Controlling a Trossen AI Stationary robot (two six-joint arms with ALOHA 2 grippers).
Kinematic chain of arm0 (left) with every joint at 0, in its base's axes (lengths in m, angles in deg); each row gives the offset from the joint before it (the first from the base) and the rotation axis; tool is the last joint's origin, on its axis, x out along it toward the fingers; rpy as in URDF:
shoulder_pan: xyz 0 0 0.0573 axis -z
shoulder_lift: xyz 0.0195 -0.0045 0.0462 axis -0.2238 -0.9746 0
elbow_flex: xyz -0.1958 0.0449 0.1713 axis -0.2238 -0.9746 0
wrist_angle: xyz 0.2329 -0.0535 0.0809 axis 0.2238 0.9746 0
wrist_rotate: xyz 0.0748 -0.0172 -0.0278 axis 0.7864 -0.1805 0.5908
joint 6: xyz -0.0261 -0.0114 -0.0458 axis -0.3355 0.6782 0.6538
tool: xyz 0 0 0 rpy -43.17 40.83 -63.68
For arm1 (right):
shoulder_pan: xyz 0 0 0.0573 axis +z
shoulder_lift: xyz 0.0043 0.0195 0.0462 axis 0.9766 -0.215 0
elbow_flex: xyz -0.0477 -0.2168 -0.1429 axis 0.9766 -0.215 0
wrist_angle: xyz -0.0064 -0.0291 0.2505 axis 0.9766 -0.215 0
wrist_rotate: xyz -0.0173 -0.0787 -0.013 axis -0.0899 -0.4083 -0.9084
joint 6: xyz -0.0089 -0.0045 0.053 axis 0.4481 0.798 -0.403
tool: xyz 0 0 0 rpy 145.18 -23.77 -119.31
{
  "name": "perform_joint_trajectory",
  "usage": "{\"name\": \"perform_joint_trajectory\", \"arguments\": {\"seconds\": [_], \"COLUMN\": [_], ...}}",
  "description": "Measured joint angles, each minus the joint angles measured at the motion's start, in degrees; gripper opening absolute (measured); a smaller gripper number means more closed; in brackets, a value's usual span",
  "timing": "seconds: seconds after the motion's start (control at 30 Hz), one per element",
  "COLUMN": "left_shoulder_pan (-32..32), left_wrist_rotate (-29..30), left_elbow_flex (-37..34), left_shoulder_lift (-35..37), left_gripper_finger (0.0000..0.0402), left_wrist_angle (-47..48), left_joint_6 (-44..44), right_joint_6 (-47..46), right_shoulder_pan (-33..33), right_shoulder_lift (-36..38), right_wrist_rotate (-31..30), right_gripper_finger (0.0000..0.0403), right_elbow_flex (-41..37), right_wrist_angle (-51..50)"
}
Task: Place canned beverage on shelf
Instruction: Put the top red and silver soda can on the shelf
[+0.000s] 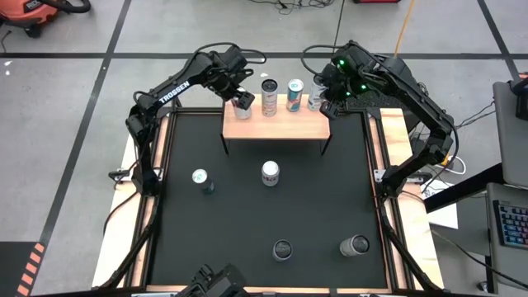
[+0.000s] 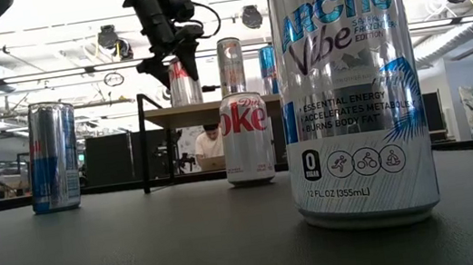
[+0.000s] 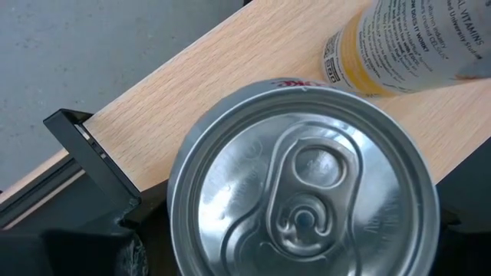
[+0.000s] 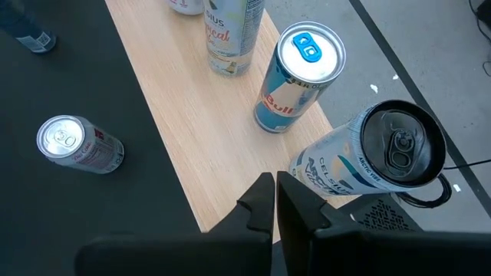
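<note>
On the black table (image 2: 143,255), "CELSIUS Arctic Vibe" can (image 2: 352,90), seemingly "Coke" can (image 2: 245,138).

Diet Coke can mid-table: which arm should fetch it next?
Right, probably. The right gripper is shut and empty above the shelf, while the left gripper is around a can there. The Diet Coke can sits roughly central.

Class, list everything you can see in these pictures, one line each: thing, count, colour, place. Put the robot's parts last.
shelf: one, light wood, black legs, far end of the mat
mat: one, black, covering the table
cans on the shelf: four, silver, pale and blue, in a row
cans on the mat: four, silver, white and blue, spread out
person: one, white top, far behind the table
left hand: one, dark, over the shelf's left-end can
right hand: one, dark, shut, at the shelf's right end
</note>
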Motion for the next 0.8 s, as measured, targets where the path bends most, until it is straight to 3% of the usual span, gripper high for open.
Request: {"name": "perform_joint_trajectory", "arguments": {"seconds": [0.23, 0.53, 0.8], "left_shoulder_pan": [0.0, 0.02, 0.0], "left_wrist_rotate": [0.2, 0.85, 5.8], "left_elbow_flex": [0.0, 0.0, 0.0], "left_shoulder_lift": [0.0, 0.0, 0.0], "left_gripper_finger": [0.032, 0.032, 0.032], "left_wrist_angle": [-0.08, -0.26, -0.13], "left_joint_6": [1.9, 3.13, 6.02], "right_joint_6": [-7.53, -7.51, -7.47], "right_shoulder_pan": [0.0, 0.0, 0.0], "right_shoulder_lift": [0.0, 0.0, 0.0], "right_wrist_rotate": [-2.96, -2.97, -2.95], "right_gripper_finger": [0.0, 0.0, 0.0], "right_elbow_flex": [0.0, 0.0, 0.0], "right_wrist_angle": [6.2, 10.54, 10.36]}}
